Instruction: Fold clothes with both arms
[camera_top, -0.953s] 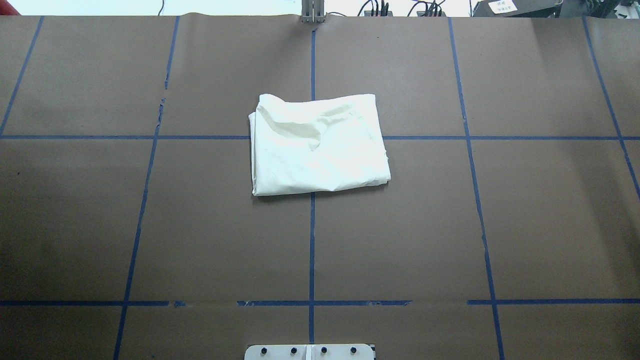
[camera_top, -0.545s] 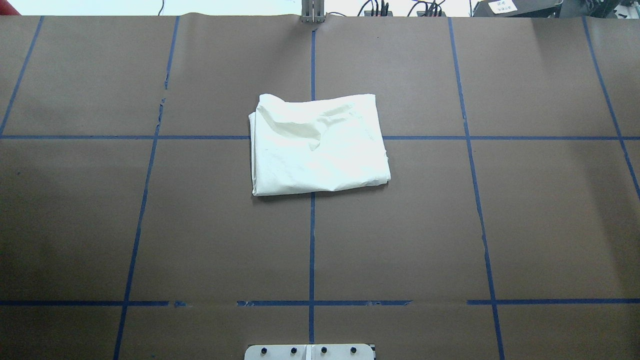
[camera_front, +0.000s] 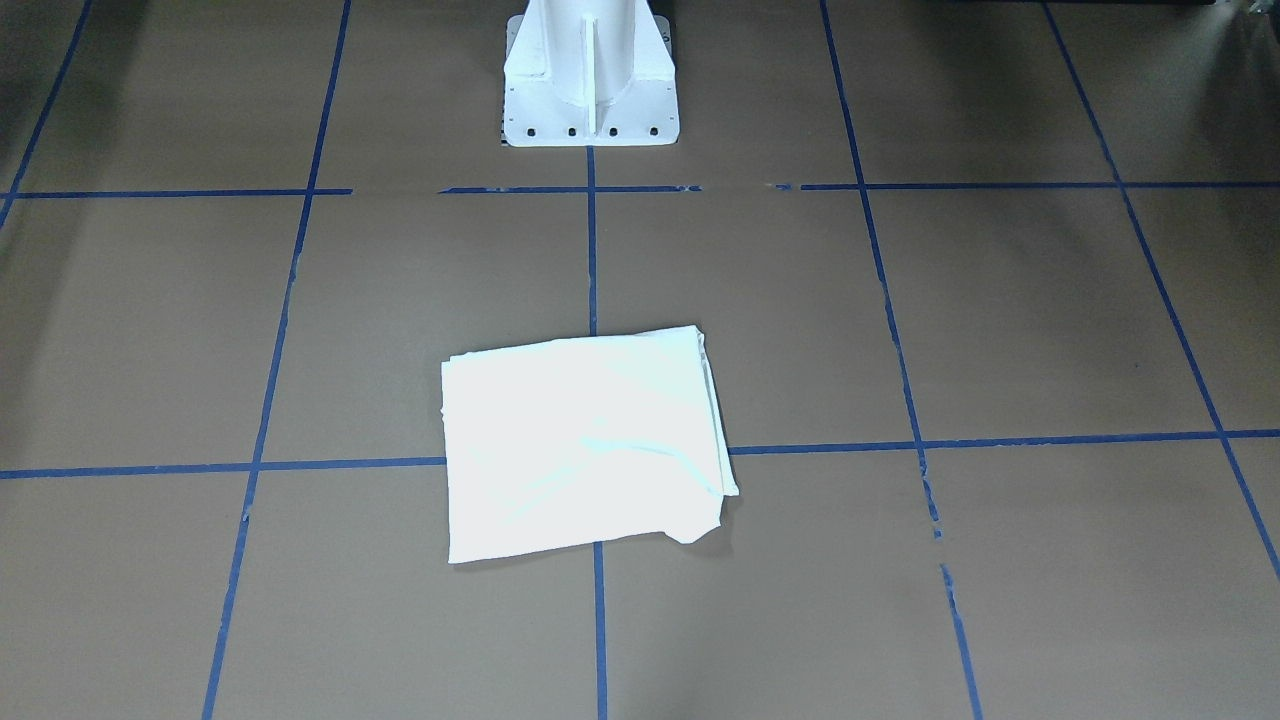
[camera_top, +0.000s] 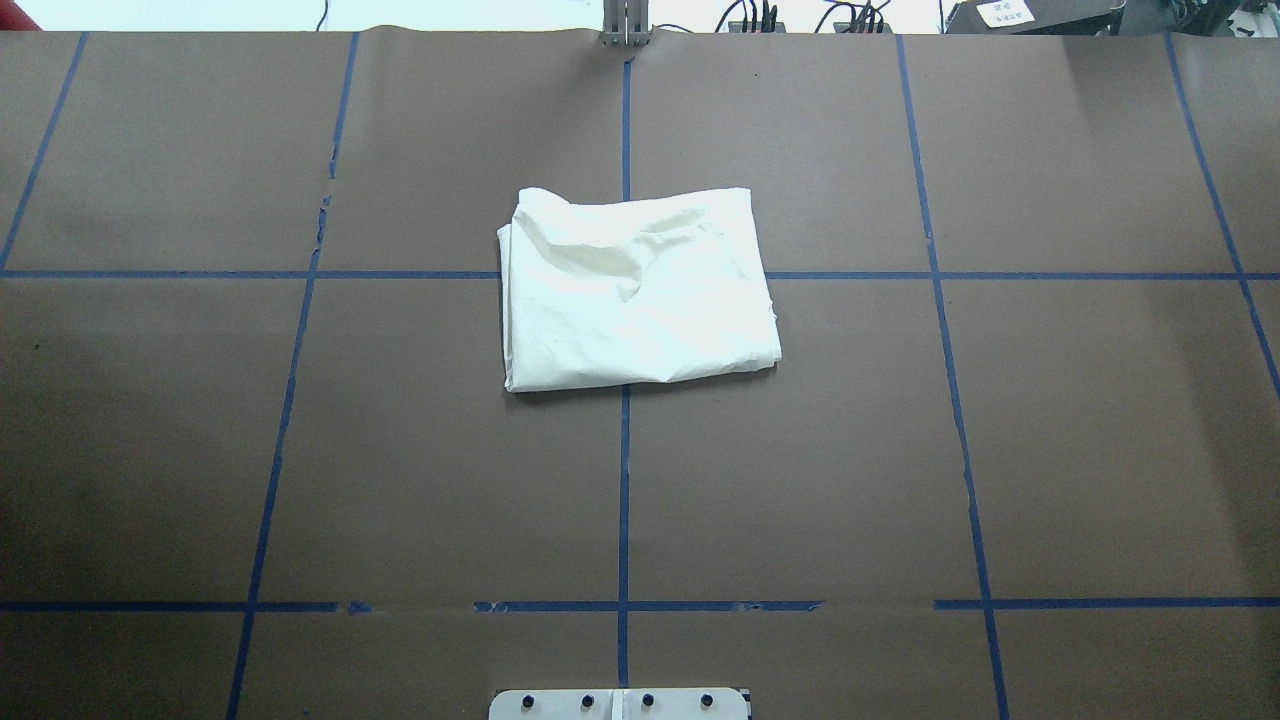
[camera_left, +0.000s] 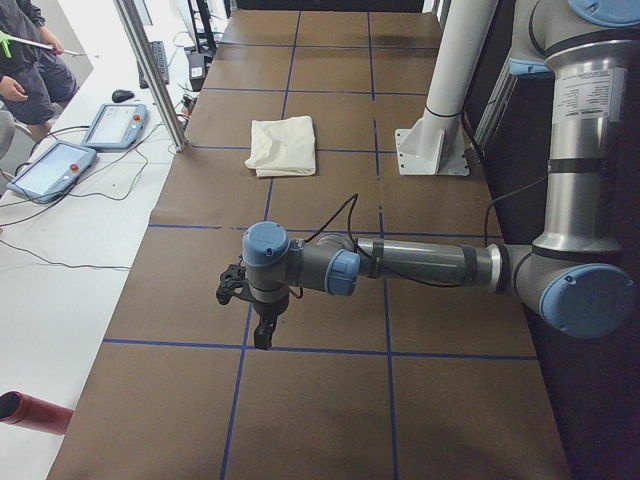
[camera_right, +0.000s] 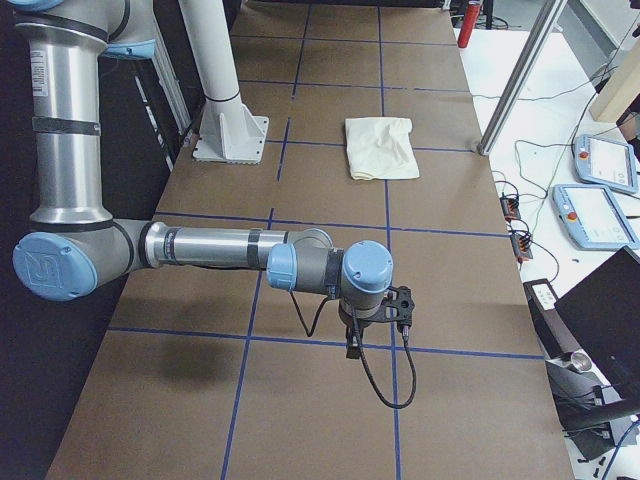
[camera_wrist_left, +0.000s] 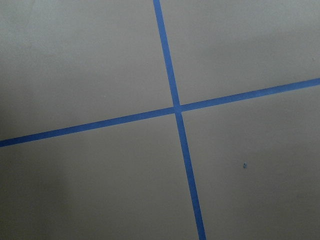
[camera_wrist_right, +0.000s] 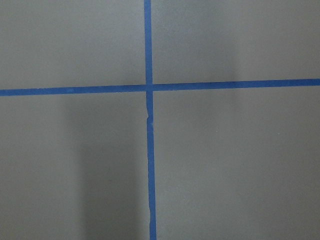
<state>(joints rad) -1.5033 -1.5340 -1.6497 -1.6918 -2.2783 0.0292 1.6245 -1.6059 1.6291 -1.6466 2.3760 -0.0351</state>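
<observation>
**A:** From across the worktop (camera_front: 1000, 320), the shirt (camera_front: 585, 445) lies folded into a rough rectangle with the plain cream side up. It sits over a crossing of the blue tape lines (camera_front: 1050, 437), well out from the white pedestal (camera_front: 590, 70).

**B:** No arm near it. From overhead it's the same packet, with a puckered ridge near its far edge. That's the weak spot, I'd say. If one side gets lifted before the other, the ridge could roll the layers open.

**A:** From the left end, the left arm (camera_left: 420, 265) stretches low over bare paper and the left claw (camera_left: 262, 335) points down, well apart from the shirt. I can't tell whether it's apart or together.

**B:** From the right end the right arm (camera_right: 210, 248) mirrors it. I can't tell with the right claw (camera_right: 352, 350) either. A black cable (camera_right: 385, 385) loops below that wrist, and on a long reach it might drag across the cloth and pull the fold askew.

**A:** The left wrist camera shows only a tape crossing, with no fingers and no fabric.

**B:** The right wrist one shows the same. The layered edges look splayed on one side, so a pinch that catches only the top layer would probably peel it back.
</observation>
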